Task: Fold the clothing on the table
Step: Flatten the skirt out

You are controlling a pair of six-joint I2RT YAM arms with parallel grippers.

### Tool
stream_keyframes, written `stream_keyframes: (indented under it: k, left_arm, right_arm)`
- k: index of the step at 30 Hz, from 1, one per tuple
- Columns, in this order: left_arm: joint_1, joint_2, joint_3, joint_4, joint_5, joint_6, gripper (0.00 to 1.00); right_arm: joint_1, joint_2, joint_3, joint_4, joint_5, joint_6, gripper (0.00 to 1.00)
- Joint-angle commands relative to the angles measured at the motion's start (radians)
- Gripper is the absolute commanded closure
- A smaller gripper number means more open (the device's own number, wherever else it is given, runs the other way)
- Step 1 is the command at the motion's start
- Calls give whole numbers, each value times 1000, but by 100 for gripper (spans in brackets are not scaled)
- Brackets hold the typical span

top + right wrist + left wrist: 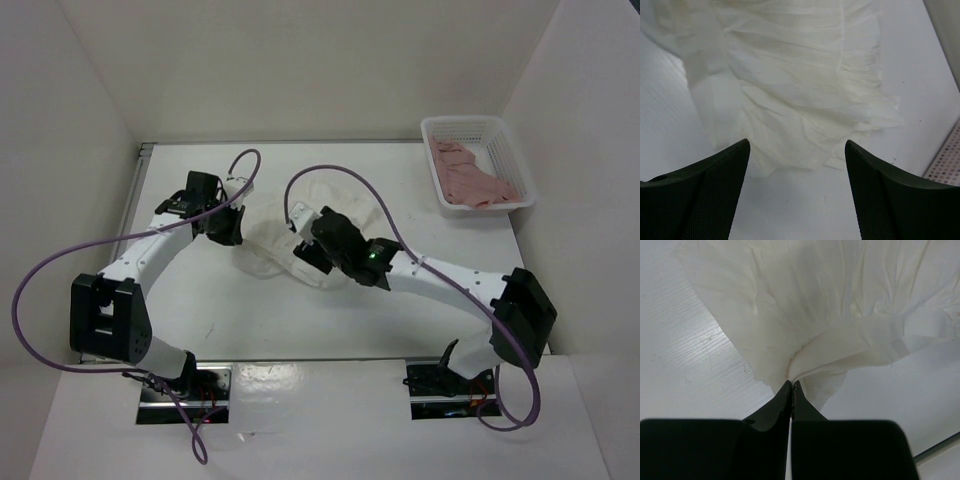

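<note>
We are pinching a gathered edge of the white ruffled clothing (805, 305) with our left claw (791, 386), its jaws closed tight on the fabric. We are holding our right claw (796, 145) wide open at the wavy hem, gripping nothing. The clothing is lying crumpled mid-surface (250, 320), well apart from the basket (478, 122) holding a pink garment (470, 182).

near table (260, 320) lies bare; the basket (462, 122) blocks the far right corner, seemingly touching the wall (585, 100).
</note>
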Motion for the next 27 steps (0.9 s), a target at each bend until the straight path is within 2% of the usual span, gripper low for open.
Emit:
stream_keyframes:
  k: [1,13,27]
  left_arm:
    - [6,-8,32,1,21,26,100]
    - [6,10,22,10,21,26,100]
    - [6,29,22,10,30,26,100]
  right_arm:
    - [72,50,-3,-15,4,-16,19]
    - [219,218,-30,16,46,-36,19]
    - [273,335,-30,62,89,-54,21]
